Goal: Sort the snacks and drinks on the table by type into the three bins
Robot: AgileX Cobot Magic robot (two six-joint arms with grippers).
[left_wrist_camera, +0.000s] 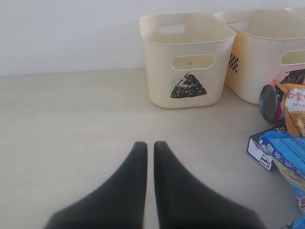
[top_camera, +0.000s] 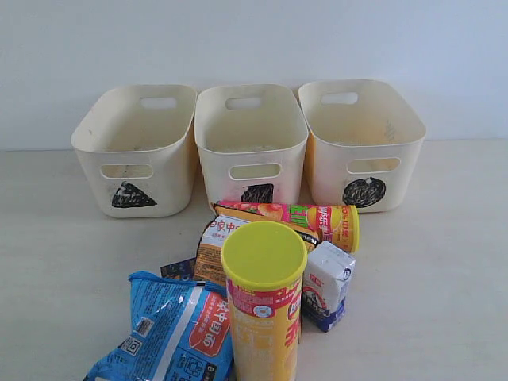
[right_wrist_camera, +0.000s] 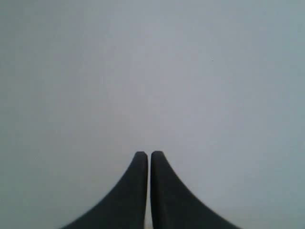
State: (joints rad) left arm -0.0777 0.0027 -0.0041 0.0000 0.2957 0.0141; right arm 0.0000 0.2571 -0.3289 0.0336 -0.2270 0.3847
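Three cream bins stand at the back: triangle bin point(top_camera: 136, 151), square bin point(top_camera: 251, 143), circle bin point(top_camera: 361, 141). In front lies a pile: an upright yellow-red chip tube point(top_camera: 264, 305) with a yellow lid, a pink tube point(top_camera: 290, 217) lying on its side, a blue bag point(top_camera: 171, 333), an orange bag point(top_camera: 216, 246), a white carton point(top_camera: 327, 286) and a dark purple carton point(top_camera: 178, 269), mostly hidden. Neither gripper shows in the exterior view. My left gripper point(left_wrist_camera: 150, 145) is shut and empty over bare table, facing the triangle bin point(left_wrist_camera: 186, 59). My right gripper point(right_wrist_camera: 148, 155) is shut, facing a blank wall.
The table point(top_camera: 63, 262) is pale wood with a white wall behind the bins. The pile sits at the front middle. In the left wrist view the pile's edge, with the blue bag point(left_wrist_camera: 286, 152) and the purple carton point(left_wrist_camera: 261, 150), lies beside the gripper.
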